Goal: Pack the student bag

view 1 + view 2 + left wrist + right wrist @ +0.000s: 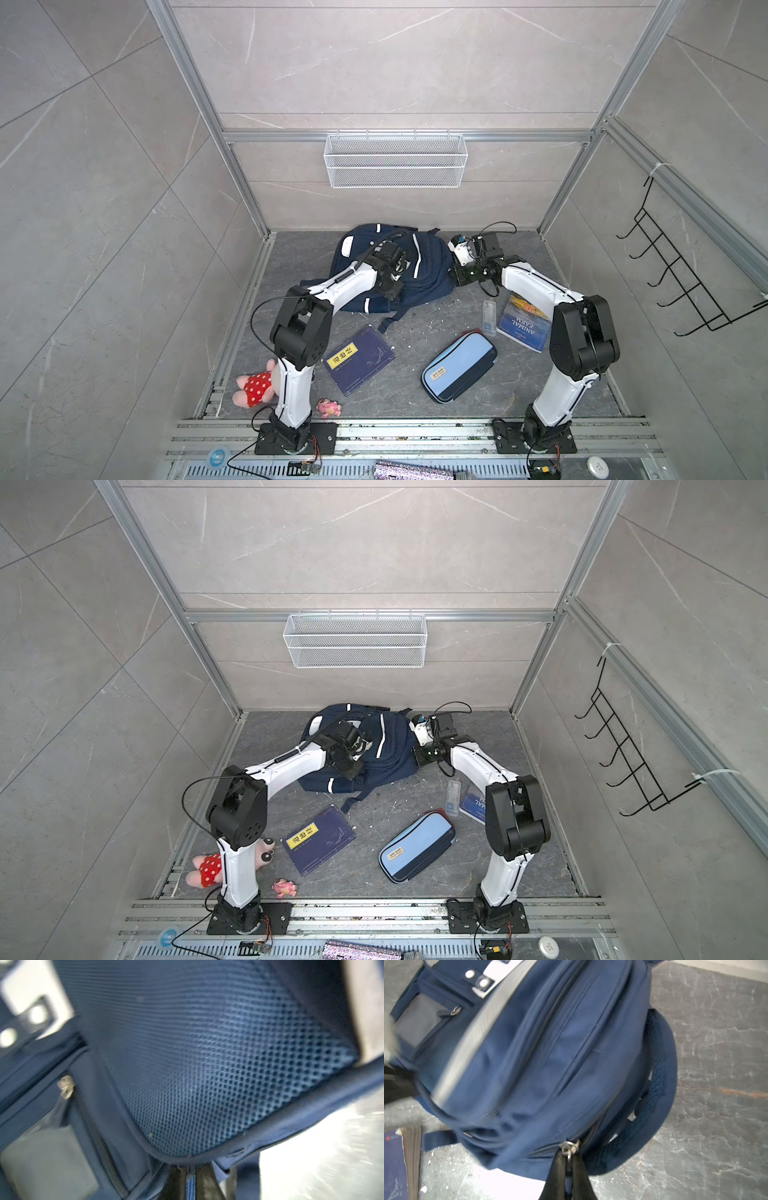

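The student bag (432, 266) (395, 750), navy with white stripes, lies at the back of the grey floor in both top views. My left gripper (398, 268) (360, 746) is down on its top. In the left wrist view the left gripper (191, 1171) is shut on a thin fold of the bag's blue mesh panel (207, 1084). My right gripper (453, 271) (416, 750) meets the bag's right end. In the right wrist view the right gripper (569, 1157) is shut on a metal zip pull (568, 1147) of the bag (550, 1053).
On the floor in front lie a navy book with a yellow label (359, 359), a light-blue pencil case (459, 368), a clear ruler (489, 318) and an "Animal Farm" book (523, 324). A polka-dot plush (253, 386) and pink figure (329, 408) sit beside the left arm's base.
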Available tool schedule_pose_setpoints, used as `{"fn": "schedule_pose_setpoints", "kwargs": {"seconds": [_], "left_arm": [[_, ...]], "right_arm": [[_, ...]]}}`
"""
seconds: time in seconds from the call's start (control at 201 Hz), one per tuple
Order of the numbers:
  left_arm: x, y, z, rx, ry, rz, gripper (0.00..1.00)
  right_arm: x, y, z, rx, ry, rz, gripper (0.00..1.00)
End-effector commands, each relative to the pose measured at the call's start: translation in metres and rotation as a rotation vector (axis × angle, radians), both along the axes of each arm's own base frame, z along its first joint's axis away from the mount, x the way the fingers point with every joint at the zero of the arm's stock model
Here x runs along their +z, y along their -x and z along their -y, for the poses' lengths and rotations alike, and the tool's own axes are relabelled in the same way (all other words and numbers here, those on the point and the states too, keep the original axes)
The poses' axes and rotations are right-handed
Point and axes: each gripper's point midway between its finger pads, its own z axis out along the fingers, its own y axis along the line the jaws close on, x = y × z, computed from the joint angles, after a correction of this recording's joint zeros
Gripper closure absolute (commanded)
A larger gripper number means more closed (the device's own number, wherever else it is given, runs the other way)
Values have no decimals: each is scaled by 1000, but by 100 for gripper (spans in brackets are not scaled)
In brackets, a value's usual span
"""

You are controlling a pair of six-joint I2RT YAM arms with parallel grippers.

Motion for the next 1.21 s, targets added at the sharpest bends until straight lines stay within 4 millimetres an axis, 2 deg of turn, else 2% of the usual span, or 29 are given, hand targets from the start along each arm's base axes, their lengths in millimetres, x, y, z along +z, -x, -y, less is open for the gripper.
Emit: {"fn": "schedule_pose_setpoints", "kwargs": {"seconds": [0.0, 0.124, 0.224, 0.428, 0.627, 0.747, 0.941, 1.091, 1.2], "left_arm": [[102, -23, -10, 190, 310, 97, 100], [116, -17, -24, 236, 342, 75, 100], [124, -14, -25, 250, 375, 51, 100], [149, -16, -7, 301, 526, -2, 100], [172, -23, 6, 389, 690, -42, 100], [187, -26, 19, 389, 762, -45, 100], [196, -32, 25, 409, 821, -42, 100], [197, -36, 26, 406, 835, -21, 100], [194, -36, 26, 385, 818, -2, 100]], "right_arm": [[28, 22, -7, 109, 7, 70, 100], [34, 32, 0, 124, 49, 99, 100], [38, 43, -6, 162, 63, 123, 100], [36, 69, -56, 326, 124, 118, 100], [35, 74, -83, 388, 167, 120, 100], [43, 82, -112, 441, 118, 130, 100], [39, 95, -152, 468, -16, 76, 100], [36, 96, -160, 436, -89, 48, 100], [32, 91, -151, 369, -89, 36, 100]]}}
